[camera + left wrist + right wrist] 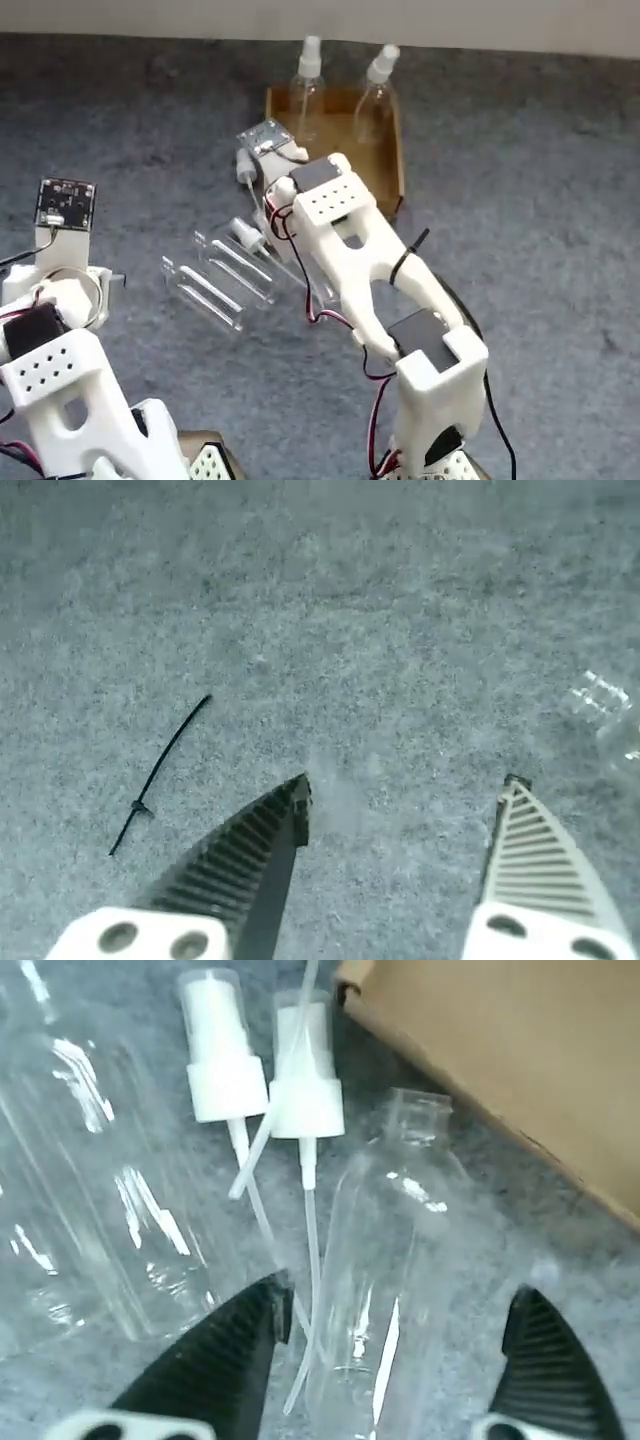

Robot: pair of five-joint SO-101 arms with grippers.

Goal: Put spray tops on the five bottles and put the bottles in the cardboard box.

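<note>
Two clear bottles with white spray tops (310, 75) (378, 80) stand in the cardboard box (398, 160) at the back. Three uncapped clear bottles (215, 285) lie on the carpet in front of the box. My right gripper (400, 1295) is open, straddling one lying uncapped bottle (385, 1260) next to the box wall (520, 1050). Two loose spray tops (215, 1060) (305, 1080) lie beside that bottle's neck, and other bottles (90, 1180) lie past them. My left gripper (408, 790) hangs open over bare carpet, nothing between its fingers.
A loose black zip tie (160, 775) lies on the carpet near the left gripper, and a bottle neck (600, 700) shows off to one side. The right arm (350, 240) stretches over the lying bottles. The left arm (60, 370) stays at the front left. Grey carpet covers the table.
</note>
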